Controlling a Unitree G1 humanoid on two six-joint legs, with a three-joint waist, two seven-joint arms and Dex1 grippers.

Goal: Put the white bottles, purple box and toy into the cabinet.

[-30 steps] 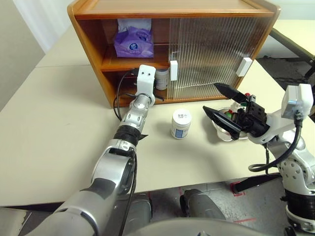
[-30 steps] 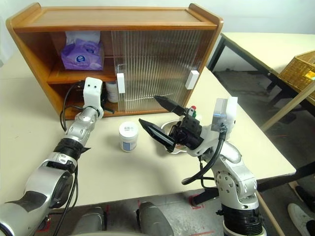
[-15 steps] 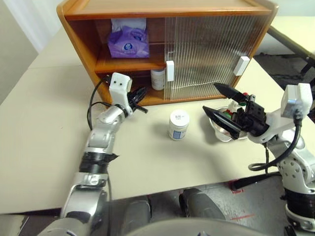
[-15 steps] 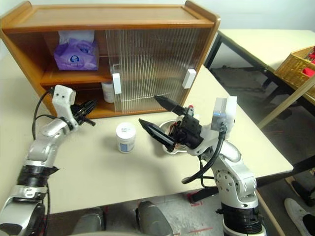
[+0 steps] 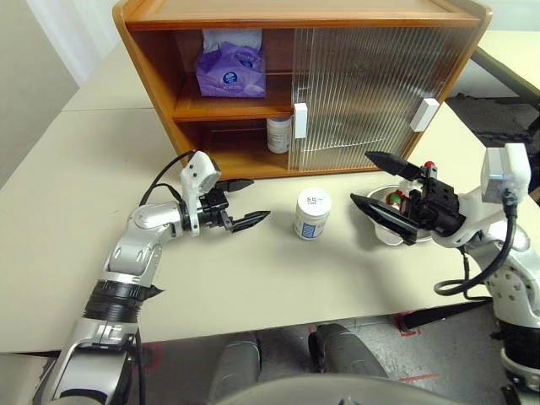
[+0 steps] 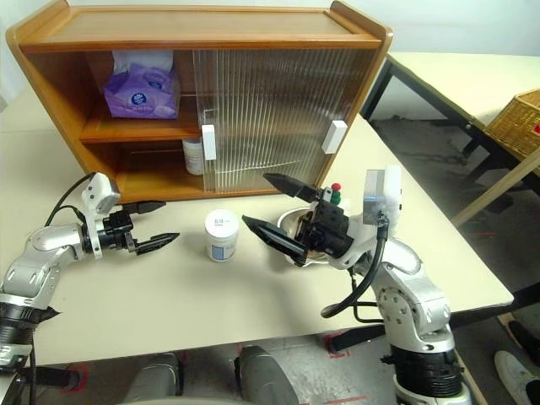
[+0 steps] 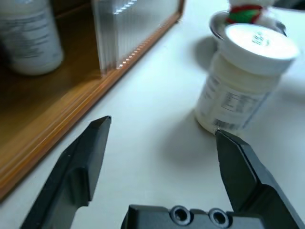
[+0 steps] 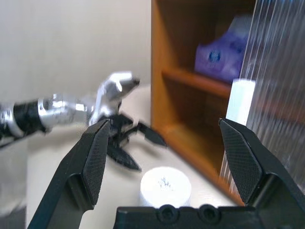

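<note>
Scene: A wooden cabinet point(image 5: 160, 76) fills the top of the frame on a pale counter point(image 5: 76, 211), its ribbed sliding doors point(image 5: 371, 93) pushed to the right so the left bays stand open.
Already stowed: The purple box point(image 5: 229, 71) sits on the upper shelf, upper left of centre; one white bottle point(image 5: 279, 133) stands on the lower shelf, just beside the door's white handle point(image 5: 299, 132).
Yet to go: The second white bottle point(image 5: 311, 213) stands upright on the counter at mid-frame, in front of the cabinet. The toy point(image 5: 393, 199) lies in a shiny dish point(image 5: 381, 232) at right, partly hidden behind the right hand.
Left hand point(image 5: 245, 203): Released, fingers spread wide and empty, low over the counter left of centre, pointing toward the loose bottle and apart from it.
Right hand point(image 5: 377, 180): Released too, fingers wide and holding nothing, poised over the dish at right.
Step in hand: By the look of things, the bottle on the counter comes next, with the left hand lined up on it.
Doing it well: Bring the fingers level to either side of the bottle's body below the wide lid, close squarely so the squat jar does not tip or spin, then lift it over the cabinet's bottom lip.
Placement: Set it in the open lower bay beside its twin without knocking that one or the door edge.
</note>
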